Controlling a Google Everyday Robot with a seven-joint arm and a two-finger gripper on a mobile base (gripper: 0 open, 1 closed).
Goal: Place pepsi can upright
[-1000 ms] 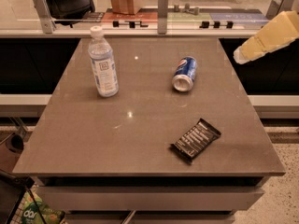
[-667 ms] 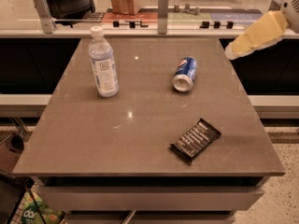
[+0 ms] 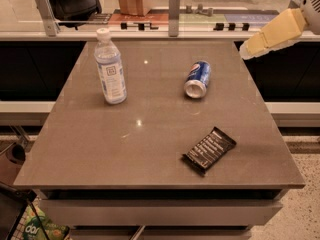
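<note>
**Camera view (the only one).**

- The grey-brown flat surface (image 3: 125,149) carries three items.
- The small blue aluminium pepsi can with silver ends (image 3: 198,79) lies on its side, right of centre in the far half of the surface.
  - Its long axis runs roughly near to far, slightly skewed.
  - One silver end faces the near side, and the round red-white-blue logo shows on the upper flank toward the far end.
  - No dent is visible. It is not upright, so the task is not done.
- A clear plastic water bottle with a white cap (image 3: 111,69) stands upright left of the can, well apart from it.
- A black rectangular snack wrapper (image 3: 209,150) lies flat at near right, also well apart from the can.
- The cream-coloured pincer (image 3: 252,45) hangs in the air over the far-right edge of the surface. It is above and to the right of the can and touches nothing. I cannot tell whether it is released or clenched.

**Judgement on the step in hand:** this is the approach to the can.

- To do it well, descend over the can's mid-length and close across its round body, square to the long axis, so it cannot roll away.
- The wall is thin, so squeeze moderately.
- Lift clear, turn a quarter so a silver end points down, and set it on bare surface away from the bottle.
- Let go only once the end sits flush.
</note>
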